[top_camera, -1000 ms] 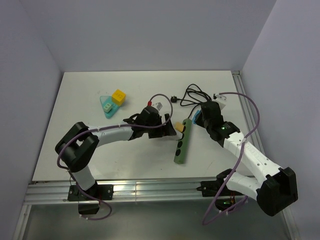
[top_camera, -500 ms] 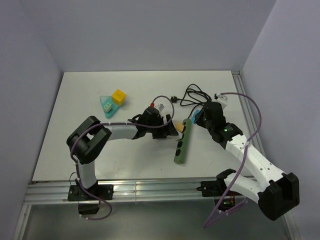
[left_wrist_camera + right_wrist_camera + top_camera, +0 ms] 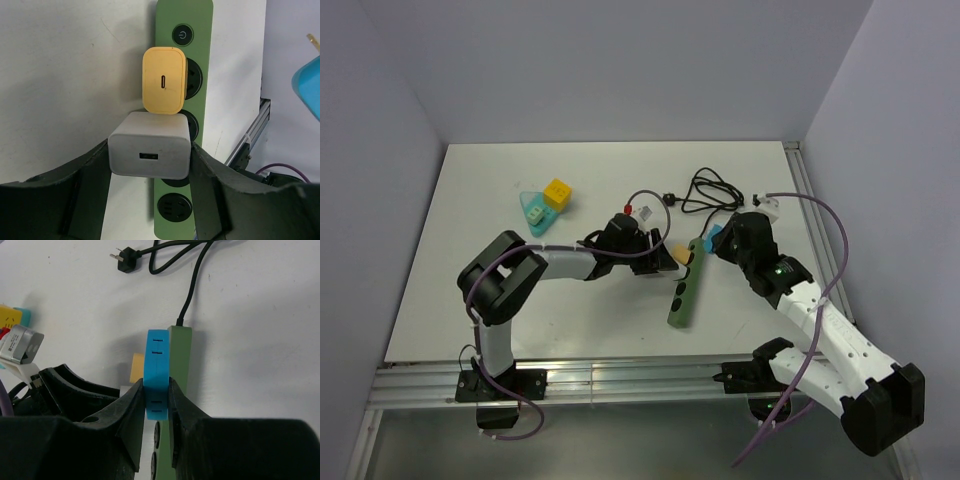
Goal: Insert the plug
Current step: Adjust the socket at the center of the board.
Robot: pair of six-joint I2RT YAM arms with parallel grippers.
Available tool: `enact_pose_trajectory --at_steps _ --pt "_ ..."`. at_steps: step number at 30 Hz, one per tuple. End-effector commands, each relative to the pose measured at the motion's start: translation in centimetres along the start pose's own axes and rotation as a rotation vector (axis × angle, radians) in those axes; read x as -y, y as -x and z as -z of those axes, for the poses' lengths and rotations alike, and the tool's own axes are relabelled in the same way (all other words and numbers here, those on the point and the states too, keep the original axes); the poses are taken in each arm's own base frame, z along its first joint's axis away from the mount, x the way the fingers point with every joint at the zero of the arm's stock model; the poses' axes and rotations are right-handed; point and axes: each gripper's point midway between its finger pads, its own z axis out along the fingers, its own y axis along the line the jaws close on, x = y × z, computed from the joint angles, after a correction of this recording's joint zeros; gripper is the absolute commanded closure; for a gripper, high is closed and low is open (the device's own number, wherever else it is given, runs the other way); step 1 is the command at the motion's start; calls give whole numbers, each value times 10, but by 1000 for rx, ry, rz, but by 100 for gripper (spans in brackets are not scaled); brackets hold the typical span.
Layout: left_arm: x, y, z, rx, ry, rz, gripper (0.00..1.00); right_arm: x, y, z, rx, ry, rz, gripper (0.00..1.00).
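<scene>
A green power strip (image 3: 684, 288) lies on the white table. A yellow charger (image 3: 163, 80) sits in its second socket, and a white plug block (image 3: 150, 152) stands on the socket just below it. My left gripper (image 3: 150, 161) is shut on the white block, one finger pressed on each side. The strip's last socket (image 3: 175, 207) is bare. My right gripper (image 3: 156, 390) is shut on a flat blue plug (image 3: 156, 365), held on edge above the strip's cable end (image 3: 179, 355). In the top view the right gripper (image 3: 718, 240) hovers at the strip's far end.
The strip's black cable (image 3: 705, 190) coils at the back and ends in a black mains plug (image 3: 125, 262). A yellow cube (image 3: 557, 192) and a teal triangular block (image 3: 533, 212) lie at the back left. A metal rail (image 3: 802, 200) runs along the table's right edge.
My left gripper's jaws have closed from wide open onto the white block. The right arm has shifted slightly to the right, with the blue plug still in its grip.
</scene>
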Motion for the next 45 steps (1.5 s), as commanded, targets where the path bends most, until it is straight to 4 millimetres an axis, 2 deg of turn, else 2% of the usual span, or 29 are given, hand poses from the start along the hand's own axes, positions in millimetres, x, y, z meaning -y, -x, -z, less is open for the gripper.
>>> enact_pose_trajectory --at_steps 1,2,4,5,6,7,9,10,12,14,16,19,22,24,25,27,29,30,32,33,35,37,45 --pt "15 18 13 75 -20 -35 63 0 1 3 7 19 16 100" --pt "14 30 21 138 24 -44 64 0 -1 2 -1 20 22 100" --pt "-2 34 33 166 133 -56 64 0 -5 0 -14 24 32 100" --pt "-5 49 46 242 193 -64 64 -1 -5 0 -18 28 39 100" --pt "-11 48 52 248 235 -68 64 -2 -8 -1 -29 37 42 100" --pt "-24 50 62 263 317 -74 64 -3 -9 -2 -32 41 42 100" --pt "-33 60 81 326 410 -87 64 -6 -13 -3 -47 60 47 100" --pt "-43 56 90 313 462 -95 64 -7 -13 -4 -48 63 48 100" --pt "-48 65 107 369 531 -97 65 -9 -16 -6 -60 74 52 100" --pt "-59 62 121 371 603 -88 65 -12 -20 -9 -83 88 58 100" --pt "-68 59 128 384 649 -72 65 -18 -26 -9 -114 120 62 100" --pt "-77 53 126 378 667 -39 66 -24 -38 -12 -167 164 80 100" --pt "-84 46 119 390 727 -36 66 -37 -53 -5 -243 245 85 100" --pt "-77 45 115 394 745 -49 67 -41 -59 -1 -274 275 89 100" --pt "-76 39 109 389 766 -69 67 -44 -61 2 -288 292 89 100" --pt "-66 39 103 382 777 -87 67 -55 -67 12 -329 357 111 100" --pt "-65 34 96 363 805 -115 66 -64 -72 20 -366 412 132 100" --pt "-55 38 92 369 796 -118 66 -66 -75 22 -385 424 141 100" --pt "-59 32 86 327 824 -132 65 -69 -79 25 -415 441 162 100" --pt "-52 37 82 329 816 -132 65 -70 -84 29 -440 454 172 100" --pt "-57 33 78 299 844 -139 64 -70 -86 29 -459 450 192 100" --pt "-53 37 75 304 864 -141 63 -66 -90 32 -495 434 203 100" --pt "-48 41 77 297 904 -150 62 -76 -96 47 -579 456 184 100"
